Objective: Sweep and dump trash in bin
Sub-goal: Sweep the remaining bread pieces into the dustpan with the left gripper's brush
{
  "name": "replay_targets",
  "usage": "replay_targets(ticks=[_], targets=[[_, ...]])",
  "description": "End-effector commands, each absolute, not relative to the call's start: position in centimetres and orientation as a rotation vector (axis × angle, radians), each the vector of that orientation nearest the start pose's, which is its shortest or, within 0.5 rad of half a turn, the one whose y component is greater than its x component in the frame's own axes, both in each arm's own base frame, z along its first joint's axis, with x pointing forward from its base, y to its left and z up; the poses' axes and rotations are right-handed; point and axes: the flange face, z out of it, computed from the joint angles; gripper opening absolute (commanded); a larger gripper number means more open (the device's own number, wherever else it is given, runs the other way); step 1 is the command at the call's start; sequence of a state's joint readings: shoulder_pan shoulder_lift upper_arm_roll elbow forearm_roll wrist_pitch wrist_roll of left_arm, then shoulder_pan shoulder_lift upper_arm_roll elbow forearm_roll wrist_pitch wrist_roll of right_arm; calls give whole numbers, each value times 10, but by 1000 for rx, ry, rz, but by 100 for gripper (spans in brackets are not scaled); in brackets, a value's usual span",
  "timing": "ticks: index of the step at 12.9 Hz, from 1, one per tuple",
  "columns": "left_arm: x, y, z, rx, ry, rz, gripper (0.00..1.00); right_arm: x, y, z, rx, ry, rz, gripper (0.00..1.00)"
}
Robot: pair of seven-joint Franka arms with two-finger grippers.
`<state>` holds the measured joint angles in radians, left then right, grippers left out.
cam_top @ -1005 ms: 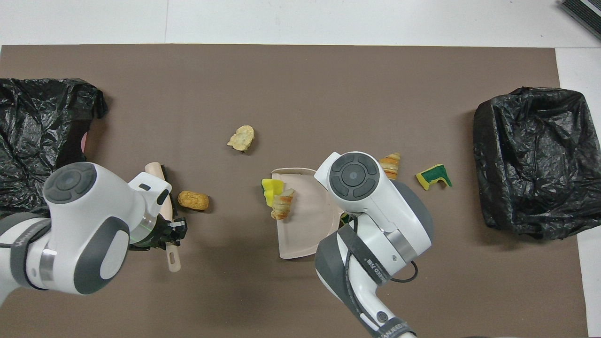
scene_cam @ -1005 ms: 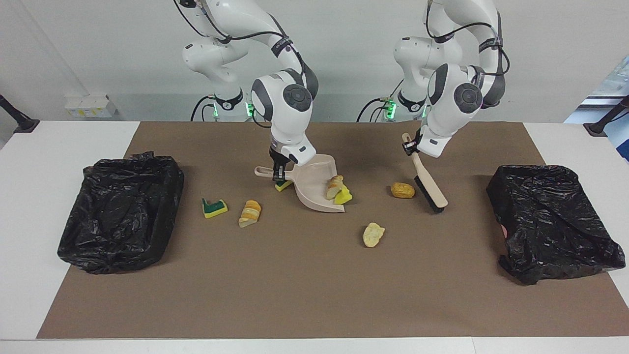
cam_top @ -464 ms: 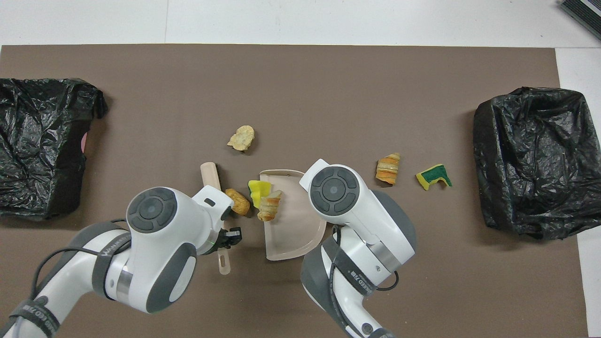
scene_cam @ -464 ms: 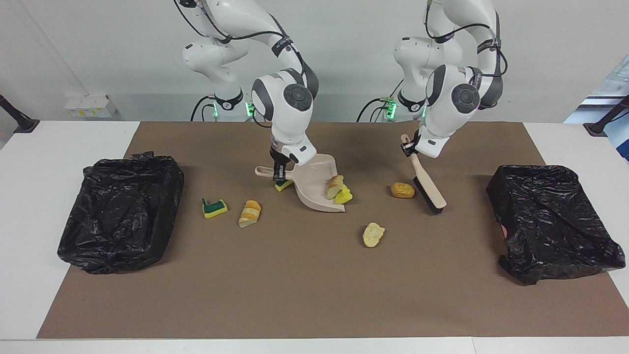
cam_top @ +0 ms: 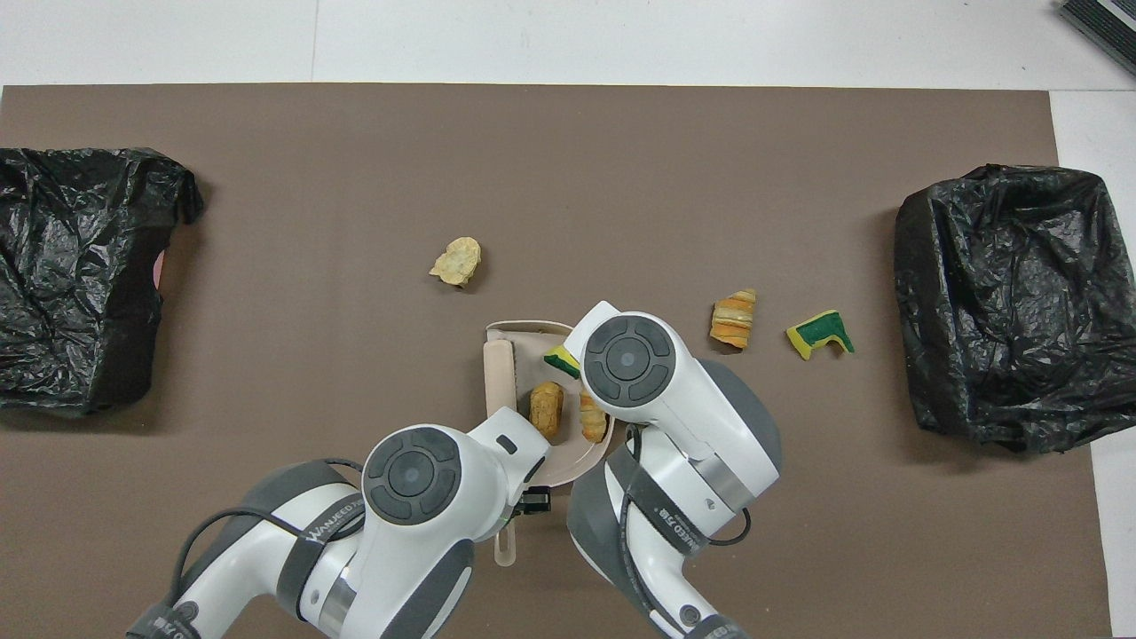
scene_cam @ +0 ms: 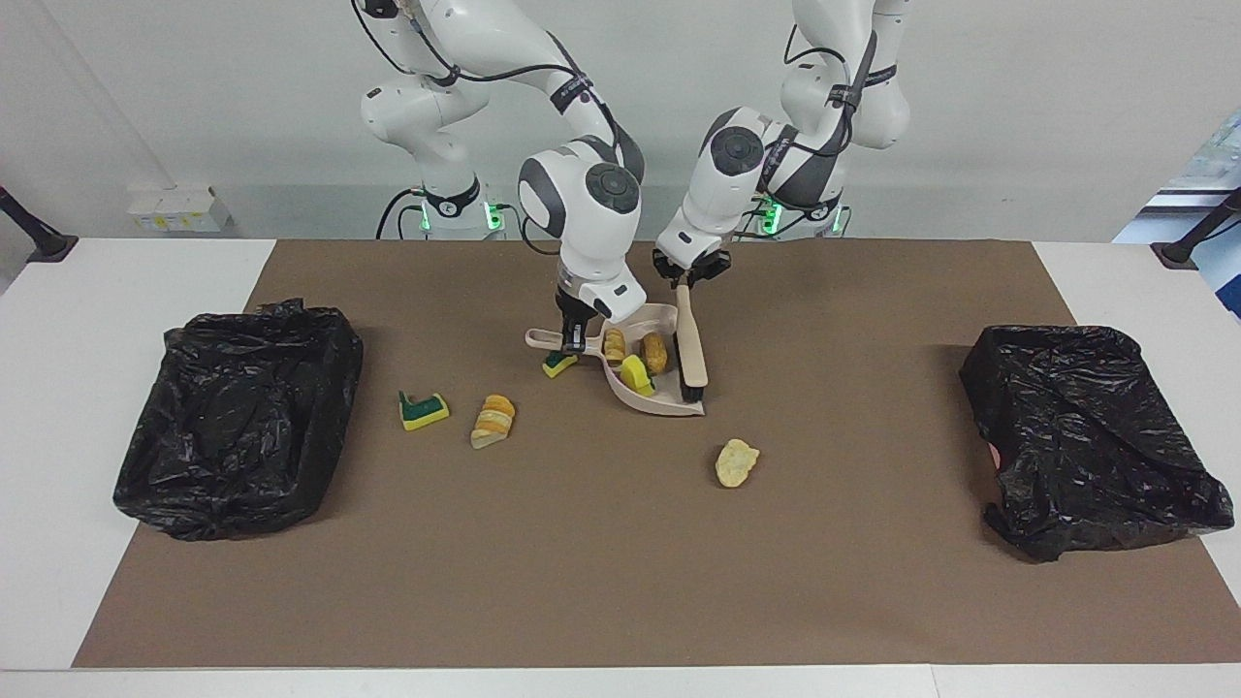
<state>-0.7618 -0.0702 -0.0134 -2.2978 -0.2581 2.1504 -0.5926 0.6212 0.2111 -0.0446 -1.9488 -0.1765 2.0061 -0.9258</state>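
Where right arm looms, dustpan partly hidden.

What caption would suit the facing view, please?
Left gripper brushes scraps into the dustpan held by right gripper.

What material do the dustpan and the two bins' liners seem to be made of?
The dustpan looks like beige moulded plastic: smooth, thin-walled, faintly glossy. The bin liners look like thin black plastic film: crumpled, with shiny creases. Both are judged by look only.
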Motion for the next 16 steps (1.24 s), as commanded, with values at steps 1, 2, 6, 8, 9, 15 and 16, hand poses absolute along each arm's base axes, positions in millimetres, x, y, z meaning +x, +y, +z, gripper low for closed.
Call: replay_targets(ticks=[1, 2, 6, 8, 9, 15, 16], targets=[[344, -363, 393, -3245, 29, 345, 0, 497, 309, 357, 2124, 2113, -242, 0], [345, -359, 402, -3227, 28, 387, 0, 497, 309, 356, 2124, 2112, -246, 0], [383, -328, 415, -3161, -5, 348, 0, 499, 304, 361, 2128, 2108, -260, 0], [420, -302, 413, -3132, 65, 280, 0, 502, 298, 371, 2144, 2074, -320, 0], [436, -288, 412, -3123, 142, 257, 0, 502, 300, 376, 2163, 2042, -356, 0], [537, -210, 389, -3021, 516, 186, 0, 487, 307, 378, 2488, 1540, -398, 0], [554, -191, 380, -3001, 522, 186, 0, 485, 305, 377, 2492, 1526, -410, 0]])
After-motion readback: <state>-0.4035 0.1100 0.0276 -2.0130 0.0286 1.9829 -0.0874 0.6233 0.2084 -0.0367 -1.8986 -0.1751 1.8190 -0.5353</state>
